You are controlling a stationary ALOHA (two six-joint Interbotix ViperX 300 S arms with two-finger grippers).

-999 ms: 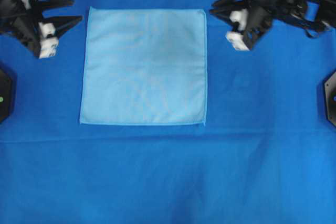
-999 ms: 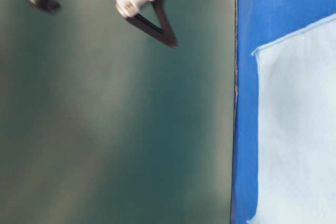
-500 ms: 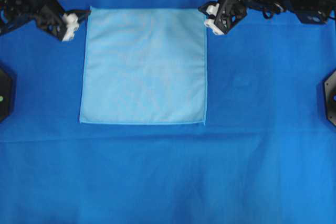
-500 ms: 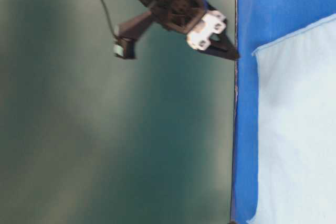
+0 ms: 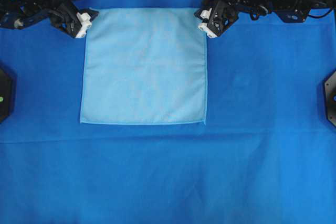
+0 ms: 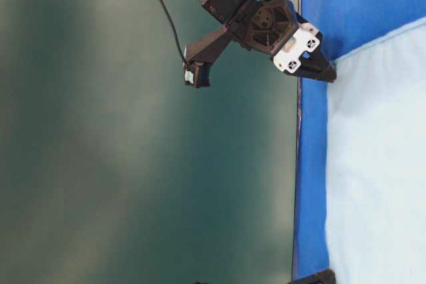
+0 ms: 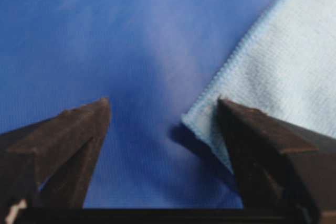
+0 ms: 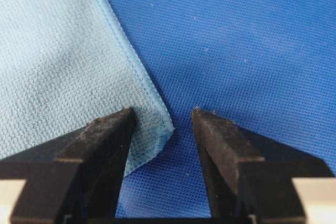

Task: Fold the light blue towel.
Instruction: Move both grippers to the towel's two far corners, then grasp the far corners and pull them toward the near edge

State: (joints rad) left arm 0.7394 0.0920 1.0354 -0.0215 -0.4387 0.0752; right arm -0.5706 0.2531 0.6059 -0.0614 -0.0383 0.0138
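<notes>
towel (image 5: 144, 66): pale blue square, flat on the blue sheet (image 5: 168, 177), near edge straight, faint wrinkles, darker stitched hem
left gripper (image 7: 163, 108): at the towel's far left corner, jaws wide apart, nothing in them; corner tip sits between them
right gripper (image 8: 163, 116): at the towel's far right corner, jaws spread, empty, straddling the hem
tip: imo pinch both corners together, low, catching only the towel and not the sheet
</notes>
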